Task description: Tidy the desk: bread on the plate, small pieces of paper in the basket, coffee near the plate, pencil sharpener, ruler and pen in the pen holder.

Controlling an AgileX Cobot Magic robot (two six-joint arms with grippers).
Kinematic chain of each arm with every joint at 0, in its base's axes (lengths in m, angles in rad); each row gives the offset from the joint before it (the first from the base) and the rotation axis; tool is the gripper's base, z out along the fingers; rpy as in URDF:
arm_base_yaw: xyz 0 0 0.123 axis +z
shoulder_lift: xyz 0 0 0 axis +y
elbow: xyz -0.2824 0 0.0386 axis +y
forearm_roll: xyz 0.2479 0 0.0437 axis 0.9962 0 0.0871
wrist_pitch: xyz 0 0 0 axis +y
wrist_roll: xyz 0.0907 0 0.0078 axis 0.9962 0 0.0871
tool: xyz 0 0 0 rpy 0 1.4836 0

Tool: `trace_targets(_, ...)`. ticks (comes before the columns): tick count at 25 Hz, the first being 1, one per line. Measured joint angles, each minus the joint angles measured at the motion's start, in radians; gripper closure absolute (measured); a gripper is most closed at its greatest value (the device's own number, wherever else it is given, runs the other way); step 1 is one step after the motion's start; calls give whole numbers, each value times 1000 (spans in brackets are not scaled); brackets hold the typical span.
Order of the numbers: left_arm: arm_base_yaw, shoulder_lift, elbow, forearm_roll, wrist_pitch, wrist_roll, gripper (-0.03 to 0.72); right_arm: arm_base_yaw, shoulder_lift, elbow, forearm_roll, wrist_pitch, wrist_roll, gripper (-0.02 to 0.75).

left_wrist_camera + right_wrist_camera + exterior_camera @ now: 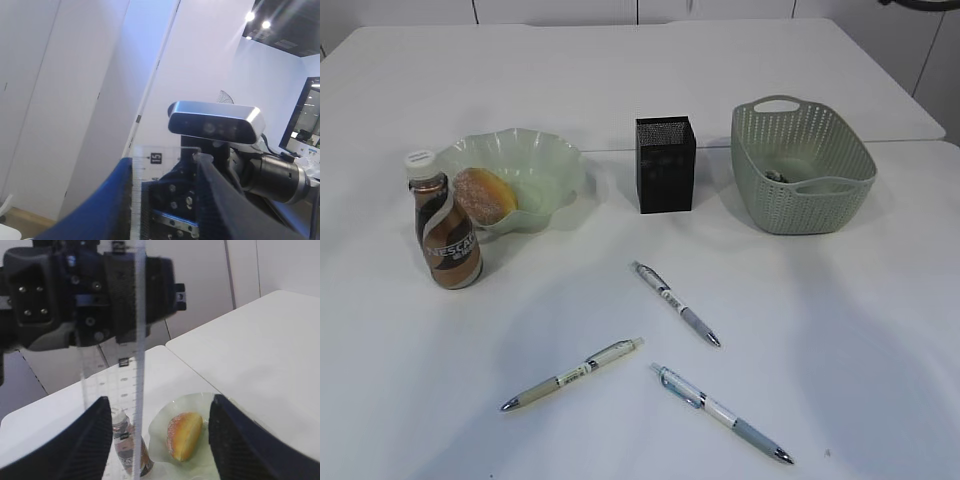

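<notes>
The large plain white desk (620,80) is carrying nearly everything here. At its back right the pale green rectangular plastic basket (800,205) with woven-look sides is sitting with some small dark bits on its floor, too small to make out. At back left the pale green translucent plate (555,165) with the wavy rim is cradling the oval golden-brown sugar-dusted bread (485,195). Between the two the black square metal-mesh pen holder (666,170) is standing upright. The brown Nescafe coffee (450,245) bottle with its cream-white cap is standing upright just in front of the plate's left side, close against it.

Above the desk the two arms are meeting head-on. The left gripper (162,167) is clamping the short clear plastic ruler (165,152) across its width, the black graduation marks and a "15" showing between its fingers. In the right wrist view the ruler is hanging upright over the coffee and the bread, and the right gripper (157,410) is standing with its fingers wide apart, the left one overlapping the ruler, which is not yet between them.

Three slim grey-and-white pens are lying loose on the near half of the desk, well apart from the holder; one in the middle (676,303); one front left (572,375); one front right (720,412).
</notes>
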Motion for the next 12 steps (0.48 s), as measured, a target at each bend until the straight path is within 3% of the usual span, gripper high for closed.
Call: trace_targets(12, 39, 0, 0, 12, 77, -20, 452, 30, -2, -60, -1, 8, 54, 238)
